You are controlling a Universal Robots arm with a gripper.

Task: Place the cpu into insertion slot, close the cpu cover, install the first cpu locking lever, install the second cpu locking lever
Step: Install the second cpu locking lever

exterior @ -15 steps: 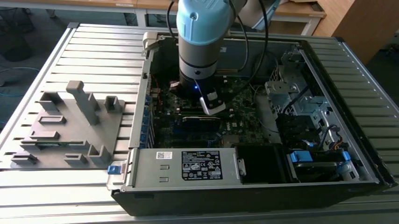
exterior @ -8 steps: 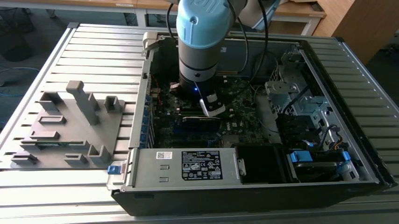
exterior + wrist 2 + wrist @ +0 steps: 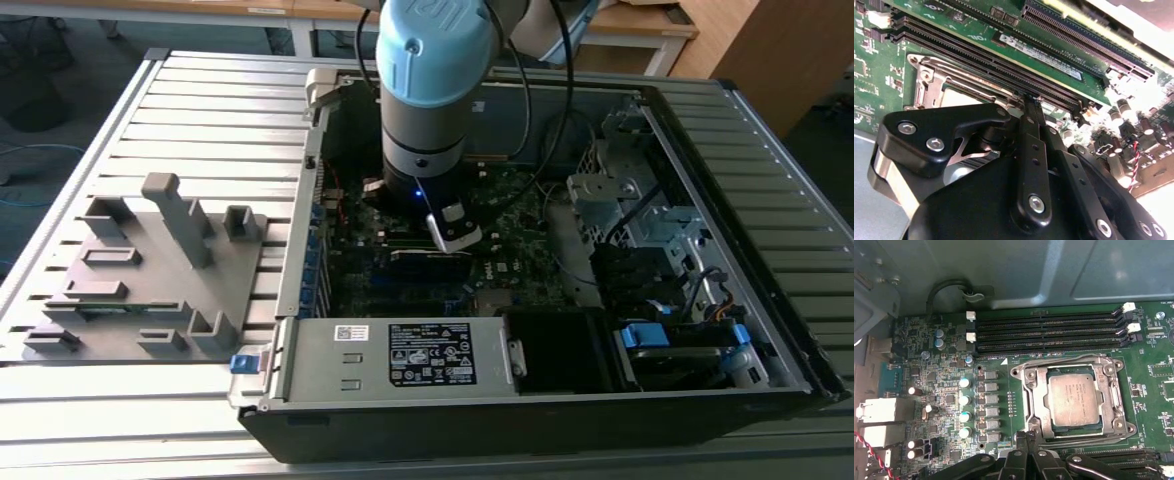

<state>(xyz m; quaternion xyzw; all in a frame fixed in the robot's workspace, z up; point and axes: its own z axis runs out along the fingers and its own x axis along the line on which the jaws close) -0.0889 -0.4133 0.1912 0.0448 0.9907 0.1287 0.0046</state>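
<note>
Cpu (image 3: 1074, 401) sits flat in insertion slot (image 3: 1040, 401), cpu cover (image 3: 1116, 396) down around it. Thin stiff metal, fragile pins beneath; take levers at ends. Gripper (image 3: 1026, 436) at socket edge, jaws closed together, holding nothing.

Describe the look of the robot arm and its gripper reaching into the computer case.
The arm is a thick light-grey cylinder with a pale blue cap, black cables trailing beside it. The gripper is matte black, built of flat linked bars with silver screws.
</note>
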